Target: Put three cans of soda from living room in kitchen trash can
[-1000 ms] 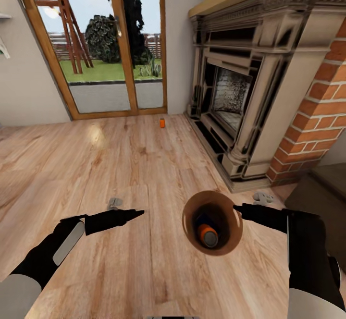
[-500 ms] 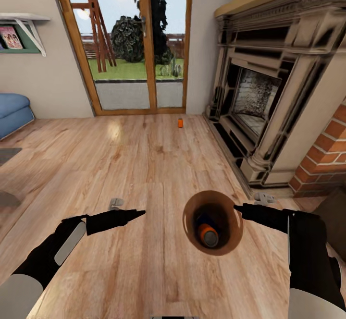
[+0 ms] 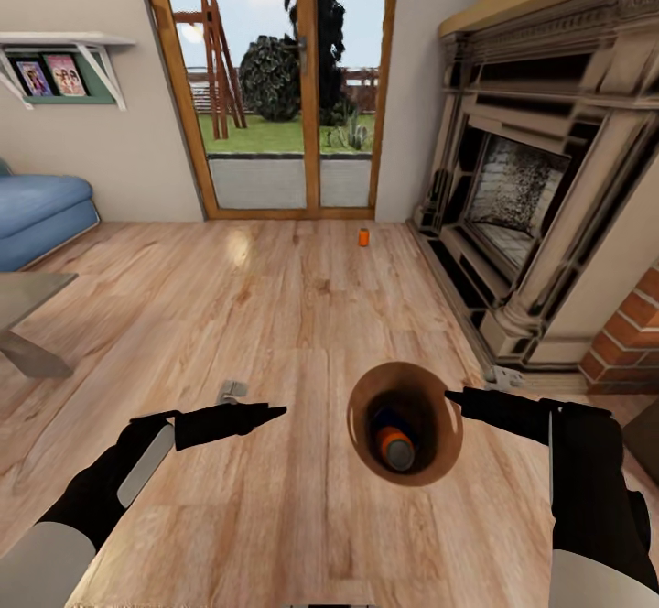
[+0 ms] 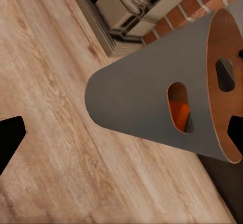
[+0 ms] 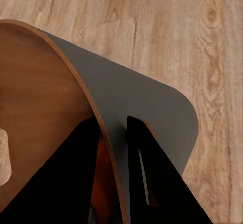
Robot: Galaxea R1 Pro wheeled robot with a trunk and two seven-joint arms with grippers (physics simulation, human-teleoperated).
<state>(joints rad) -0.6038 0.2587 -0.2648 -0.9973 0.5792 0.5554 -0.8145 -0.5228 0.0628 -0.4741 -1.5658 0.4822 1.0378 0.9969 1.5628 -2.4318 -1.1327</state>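
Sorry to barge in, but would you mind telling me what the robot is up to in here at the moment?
It is collecting soda cans in the living room. The right gripper is clamped on the rim of the trash can, one finger inside the wall and one outside, carrying it above the wood floor. An orange can already lies inside, on top of something blue. Another orange can stands on the floor near the glass doors, beside the fireplace. The left gripper holds nothing.

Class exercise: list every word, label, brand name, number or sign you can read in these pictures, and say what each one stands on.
No text can be read.
Two pictures on the wall shelf: too small and blurred.
Orange can on the floor: too small.
Orange can inside the trash can: no label visible.
Trash can: plain grey.
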